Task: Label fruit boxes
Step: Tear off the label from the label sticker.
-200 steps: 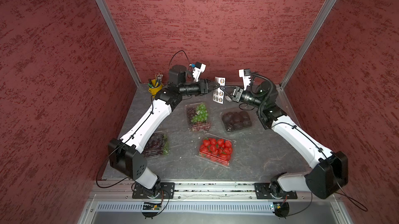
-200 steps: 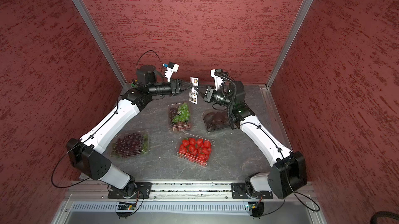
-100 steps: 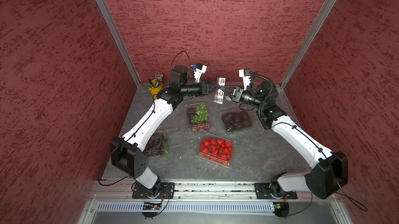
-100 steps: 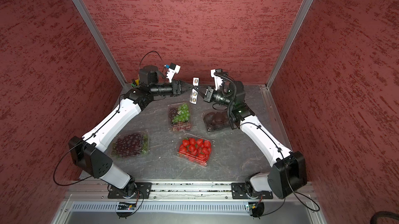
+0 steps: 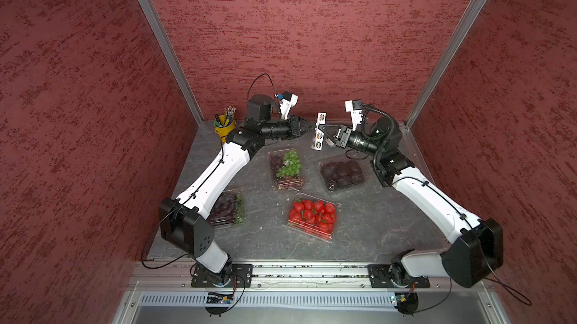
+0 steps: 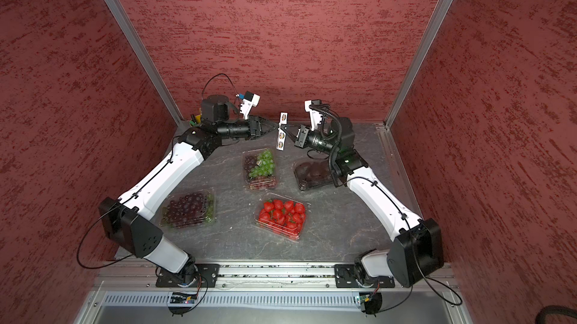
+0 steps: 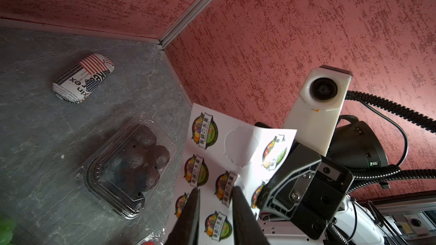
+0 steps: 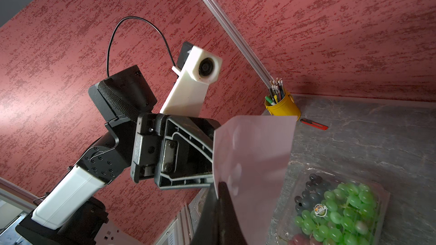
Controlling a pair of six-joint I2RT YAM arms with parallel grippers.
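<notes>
Stickers hang high in the upper middle of a top view. There the right end effector (image 5: 324, 131) is pinched shut on the white sticker sheet (image 5: 318, 142). It holds the sheet in the air with its long side up and down. From the left, the left end effector (image 7: 215, 190) pokes at the sheet's printed face. Its two fingers (image 7: 193, 208) stand a little apart around one round sticker (image 7: 225, 184). I cannot tell if they touch it.

All four fruit boxes lie flat on the counter (image 5: 374, 229), lower in the frame than the sheet. The box of green and purple grapes (image 5: 285, 168) sits just below the left end effector and already wears a label. The box of dark round fruit (image 5: 342, 174) is below and to the right. The strawberry box (image 5: 312, 215) and the box of dark grapes (image 5: 226, 210) lie farther down. I think the left arm must carry its sticker down next.
</notes>
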